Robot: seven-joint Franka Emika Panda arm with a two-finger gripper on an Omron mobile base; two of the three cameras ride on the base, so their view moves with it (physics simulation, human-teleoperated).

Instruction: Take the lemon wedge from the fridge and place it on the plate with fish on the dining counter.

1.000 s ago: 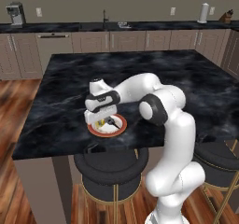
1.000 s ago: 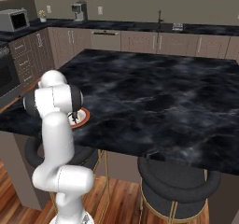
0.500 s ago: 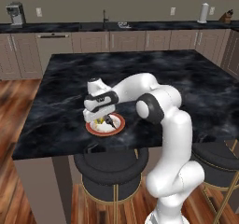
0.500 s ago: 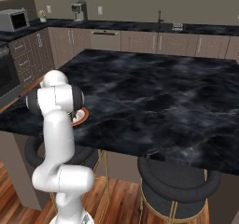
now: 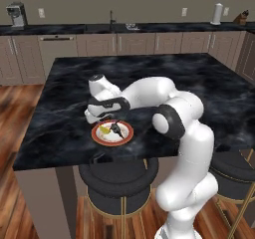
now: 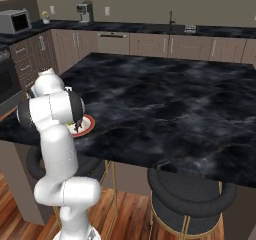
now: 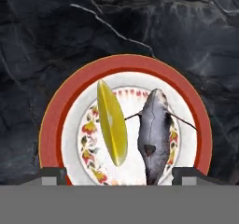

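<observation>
The plate with fish (image 7: 56, 108) has a reddish-orange rim and sits near the front edge of the dining counter (image 7: 56, 27). The lemon wedge (image 7: 112, 122) lies on the plate just left of the small dark fish (image 7: 154, 134). My gripper (image 7: 119, 174) hovers straight above them, open, with its tips wide apart and nothing between them. From the left base view the gripper (image 5: 107, 122) hangs just over the plate (image 5: 124, 136), with the lemon wedge (image 5: 103, 130) beside the fish (image 5: 115, 129). The arm covers most of the plate (image 6: 87, 125) in the right base view. The fridge is out of view.
Black round stools (image 5: 119, 178) (image 6: 190, 194) stand under the counter's front edge. Wall counters with a sink tap (image 5: 111, 19) run along the back. A coffee machine (image 5: 17, 14) and a microwave (image 6: 14, 21) stand far off at the left.
The gripper has gone from shut to open and let go of the lemon wedge, which now lies on the plate. The hand stays over the plate.
</observation>
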